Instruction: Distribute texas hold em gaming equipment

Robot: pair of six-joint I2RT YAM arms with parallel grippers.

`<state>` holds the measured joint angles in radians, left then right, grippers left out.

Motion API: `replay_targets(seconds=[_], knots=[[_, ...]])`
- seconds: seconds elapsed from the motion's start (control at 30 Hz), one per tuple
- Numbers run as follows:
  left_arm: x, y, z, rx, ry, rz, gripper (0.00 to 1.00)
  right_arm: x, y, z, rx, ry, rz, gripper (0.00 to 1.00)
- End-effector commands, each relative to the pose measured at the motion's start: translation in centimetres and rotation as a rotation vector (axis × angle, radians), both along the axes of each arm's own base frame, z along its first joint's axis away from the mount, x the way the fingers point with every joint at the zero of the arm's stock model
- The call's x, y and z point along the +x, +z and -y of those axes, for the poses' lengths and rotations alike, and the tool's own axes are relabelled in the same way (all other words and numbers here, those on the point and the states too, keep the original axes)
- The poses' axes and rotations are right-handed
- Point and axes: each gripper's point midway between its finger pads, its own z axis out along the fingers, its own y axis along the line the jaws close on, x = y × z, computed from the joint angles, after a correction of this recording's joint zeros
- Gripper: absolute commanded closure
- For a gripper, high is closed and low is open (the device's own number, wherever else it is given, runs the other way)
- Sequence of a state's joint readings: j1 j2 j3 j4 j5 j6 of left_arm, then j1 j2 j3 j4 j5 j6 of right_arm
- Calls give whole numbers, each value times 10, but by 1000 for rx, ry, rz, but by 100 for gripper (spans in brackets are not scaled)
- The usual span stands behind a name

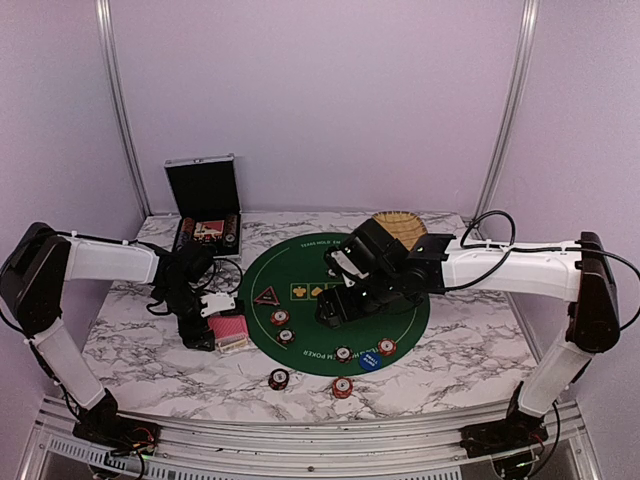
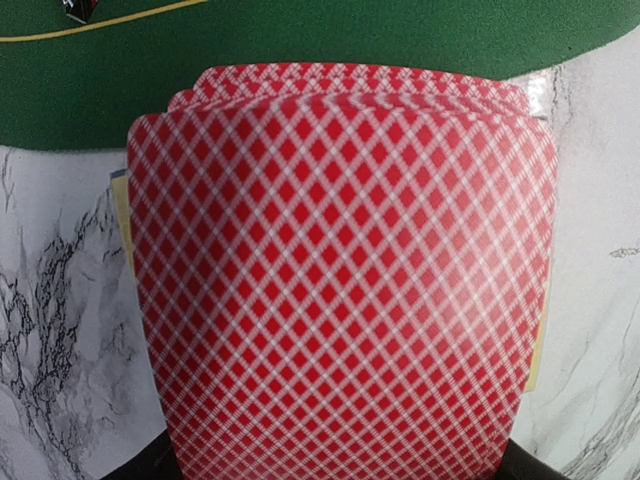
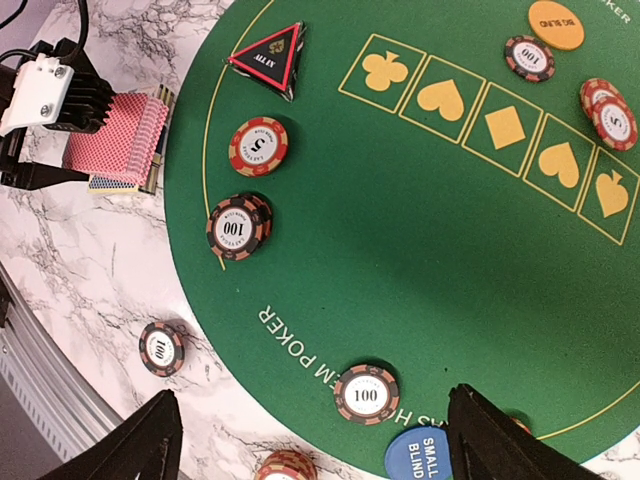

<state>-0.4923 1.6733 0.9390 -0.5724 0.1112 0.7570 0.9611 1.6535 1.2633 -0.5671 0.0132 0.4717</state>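
Red-backed cards (image 2: 340,280) sit on the table (image 1: 130,340) by the green mat (image 3: 420,250), inside the left tool (image 1: 210,333); clamped or not, cannot tell. Right arm (image 1: 500,268) stretches over the mat, right tool (image 3: 312,395) spread wide, empty.

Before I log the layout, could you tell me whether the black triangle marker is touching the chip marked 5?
Apart. The right wrist view shows green felt between the triangle marker and the chip marked 5.

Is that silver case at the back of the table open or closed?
Open: the silver case has its lid standing upright with the black lining facing the camera, and the inside of its base is exposed.
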Motion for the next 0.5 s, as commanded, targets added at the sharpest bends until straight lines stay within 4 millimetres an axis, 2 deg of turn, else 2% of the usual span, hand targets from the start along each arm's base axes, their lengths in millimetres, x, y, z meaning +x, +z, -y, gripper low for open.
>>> replay_targets(seconds=[0.0, 0.13, 0.3, 0.47], knots=[[-2, -8, -3, 27, -12, -12, 20, 5, 12, 1, 32, -17, 27, 11], [-1, -9, -4, 34, -6, -10, 18, 4, 11, 0, 30, -13, 24, 11], [2, -12, -5, 49, 6, -3, 3, 4, 11, -1, 32, -11, 24, 11], [3, -14, -3, 59, 6, -1, 1, 4, 10, 0, 31, -13, 21, 12]])
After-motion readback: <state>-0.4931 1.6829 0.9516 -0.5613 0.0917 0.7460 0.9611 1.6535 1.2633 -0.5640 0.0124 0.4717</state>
